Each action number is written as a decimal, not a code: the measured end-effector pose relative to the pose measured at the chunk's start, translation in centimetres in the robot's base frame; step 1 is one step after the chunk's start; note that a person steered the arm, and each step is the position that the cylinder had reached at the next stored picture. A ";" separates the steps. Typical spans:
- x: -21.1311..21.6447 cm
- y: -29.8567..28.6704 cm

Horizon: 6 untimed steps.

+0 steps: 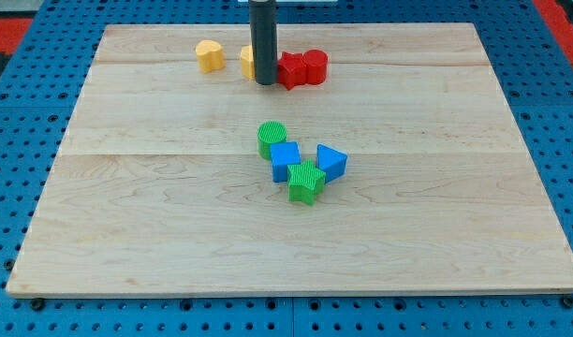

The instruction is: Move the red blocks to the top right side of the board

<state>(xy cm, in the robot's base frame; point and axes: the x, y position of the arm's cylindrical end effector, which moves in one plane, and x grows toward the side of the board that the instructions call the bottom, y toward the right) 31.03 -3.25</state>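
1. Nearest the camera sits the green star block (pixel 306 182), amid a blue cube (pixel 286 160), a blue triangle block (pixel 331 162) and a green cylinder (pixel 271 138).
2. The red star block (pixel 290 70) and red cylinder (pixel 315 65) touch, at twelve o'clock on the table (pixel 455 234); the rightward push remains undone.
3. No jaws exist: the tip (pixel 265 82) stands at the red star block's nine o'clock side, apparently touching, holding nothing.
4. Two yellow blocks (pixel 210 55) lie beyond the rod.

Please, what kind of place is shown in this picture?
Probably a robotics lab bench: a wooden board on a blue perforated base, small coloured blocks, and my tip just left of the red blocks.
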 end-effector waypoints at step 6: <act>0.1 11.2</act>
